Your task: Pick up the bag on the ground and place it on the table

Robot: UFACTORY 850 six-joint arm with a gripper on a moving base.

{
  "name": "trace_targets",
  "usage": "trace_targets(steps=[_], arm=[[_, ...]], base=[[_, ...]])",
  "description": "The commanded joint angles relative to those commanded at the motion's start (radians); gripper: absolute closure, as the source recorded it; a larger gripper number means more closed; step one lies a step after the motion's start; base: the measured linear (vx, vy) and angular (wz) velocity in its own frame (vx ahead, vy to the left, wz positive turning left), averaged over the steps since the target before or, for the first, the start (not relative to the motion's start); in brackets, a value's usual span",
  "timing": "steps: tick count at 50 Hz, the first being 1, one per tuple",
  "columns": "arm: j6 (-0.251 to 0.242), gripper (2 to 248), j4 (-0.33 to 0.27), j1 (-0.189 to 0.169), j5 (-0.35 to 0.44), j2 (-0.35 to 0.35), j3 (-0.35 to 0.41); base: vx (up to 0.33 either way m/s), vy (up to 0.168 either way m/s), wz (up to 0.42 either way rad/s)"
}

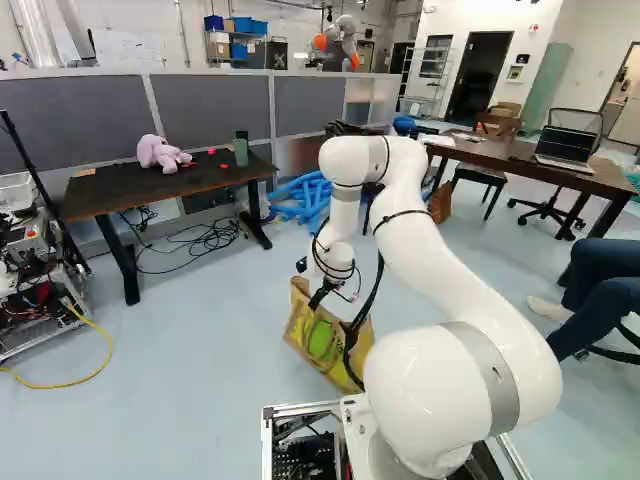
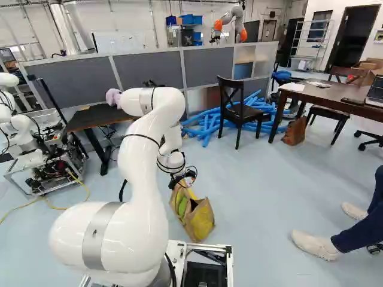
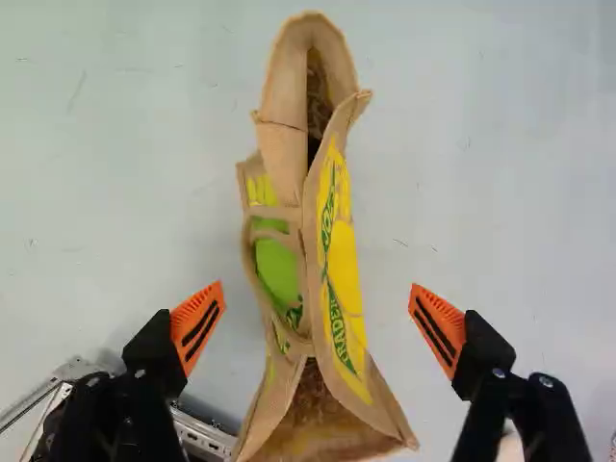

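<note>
The pincer (image 2: 183, 178) is hanging released above the bag (image 3: 341, 260), its fingers standing wide apart. Between them, the bag is stretching ahead toward twelve o'clock.

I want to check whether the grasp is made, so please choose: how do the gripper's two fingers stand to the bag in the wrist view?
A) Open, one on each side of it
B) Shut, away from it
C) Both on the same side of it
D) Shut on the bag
A: the gripper is spread wide, with floor showing between each finger and the bag.
</note>
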Motion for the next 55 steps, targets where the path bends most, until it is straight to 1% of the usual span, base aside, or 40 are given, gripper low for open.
trace_targets(steps=[24,55], arm=[[0.000,3,0.000,-0.002,-0.074,-0.102,-0.109],[0.000,3,0.000,0.013,-0.190,-0.234,-0.261]], base=[[0.000,0.000,0.000],[0.000,0.000,0.000]])
